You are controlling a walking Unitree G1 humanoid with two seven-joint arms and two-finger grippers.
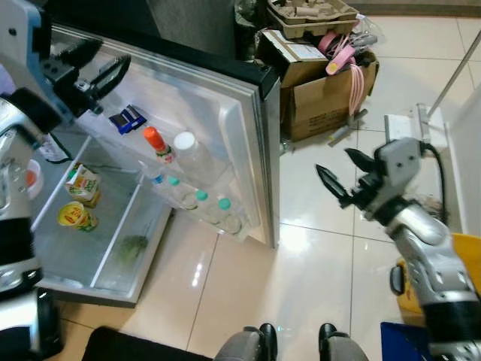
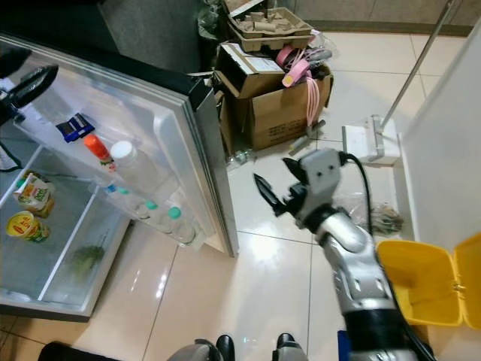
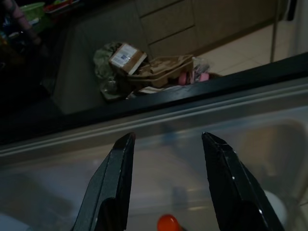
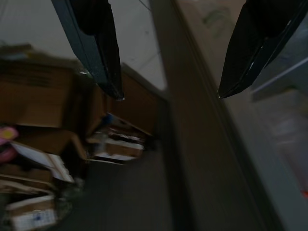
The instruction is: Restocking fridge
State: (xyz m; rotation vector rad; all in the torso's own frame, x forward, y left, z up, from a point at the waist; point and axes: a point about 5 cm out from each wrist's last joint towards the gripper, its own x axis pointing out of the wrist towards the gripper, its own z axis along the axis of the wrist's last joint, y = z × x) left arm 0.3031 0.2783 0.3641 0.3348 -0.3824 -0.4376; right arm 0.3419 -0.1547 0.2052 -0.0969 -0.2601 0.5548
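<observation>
Standing by open fridge door (image 1: 225, 128), both grippers empty: left gripper (image 1: 94, 71) fingers wide near door shelf bottles (image 1: 203, 199), right gripper (image 1: 347, 177) fingers wide over floor. Next: fetch something to stock, probably.

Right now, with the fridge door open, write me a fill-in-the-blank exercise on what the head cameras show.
1. The bottle standing in the fridge door beside the clear bottle has an ____ cap.
2. The fingers of the right gripper over the tiled floor are ____.
3. The bin by the robot's right arm is ____ in colour.
4. Behind the fridge door stands a ____ box filled with clutter.

Missing words: orange; open; yellow; cardboard
</observation>
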